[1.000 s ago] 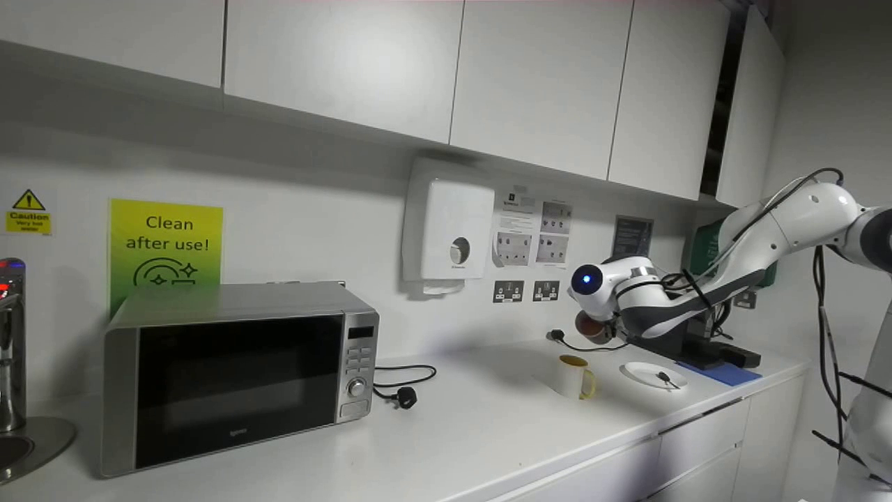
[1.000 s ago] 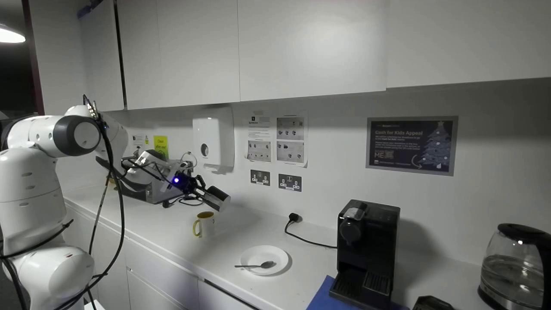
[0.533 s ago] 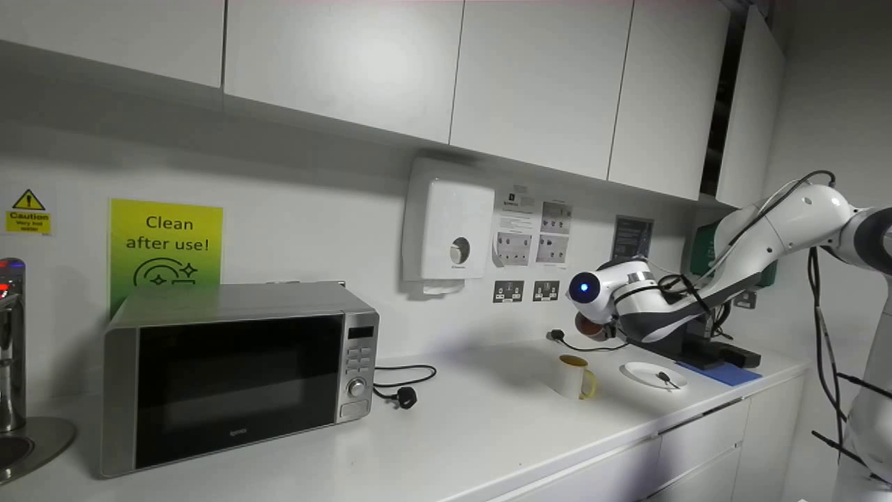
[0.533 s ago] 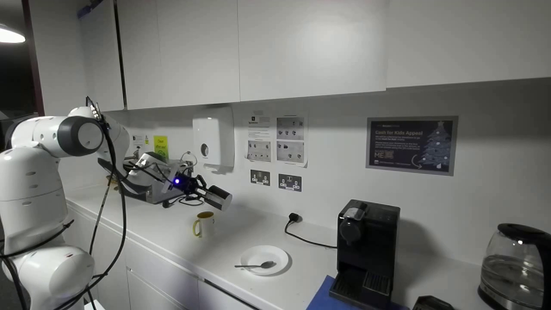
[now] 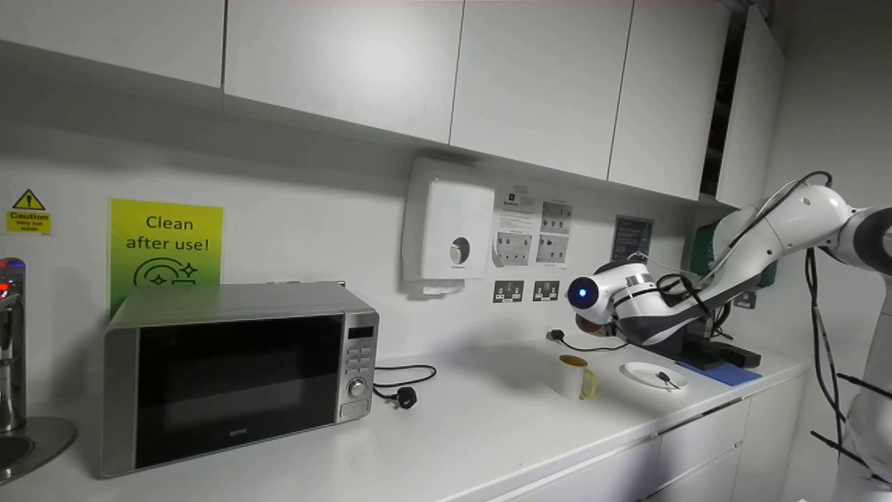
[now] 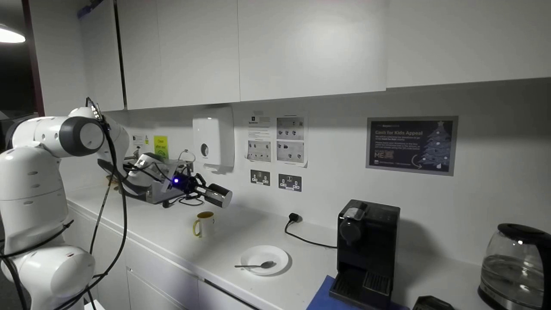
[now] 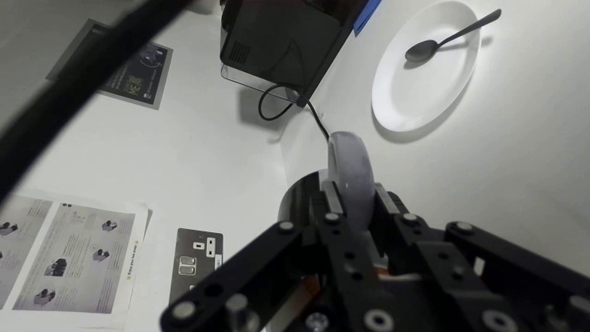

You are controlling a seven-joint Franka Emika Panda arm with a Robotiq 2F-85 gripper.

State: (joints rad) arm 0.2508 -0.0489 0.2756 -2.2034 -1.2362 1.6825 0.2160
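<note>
We see the claw (image 7: pixel 359 201) gripping the greyish handle (image 7: pixel 351 168) of a dark mug (image 6: pixel 218 196), which hangs tilted in the air above the white surface (image 5: pixel 446 432). In both exterior views, a white mug (image 5: pixel 568 381) with a yellow handle (image 5: pixel 590 383) stands upright below it. Farther out we find a white plate (image 7: pixel 412 99), a spoon (image 7: pixel 422 50) lying across its rim, then a black coffee machine (image 6: pixel 368 247) on a blue mat (image 6: pixel 320 297). Farthest off stand a glass kettle (image 6: pixel 512 271) and a microwave (image 5: pixel 237 390).

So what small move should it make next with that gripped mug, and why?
Perhaps turn the held mug upright: the gripper has it by the handle, tipped well over above the counter, so set down now it likely wouldn't stand.
</note>
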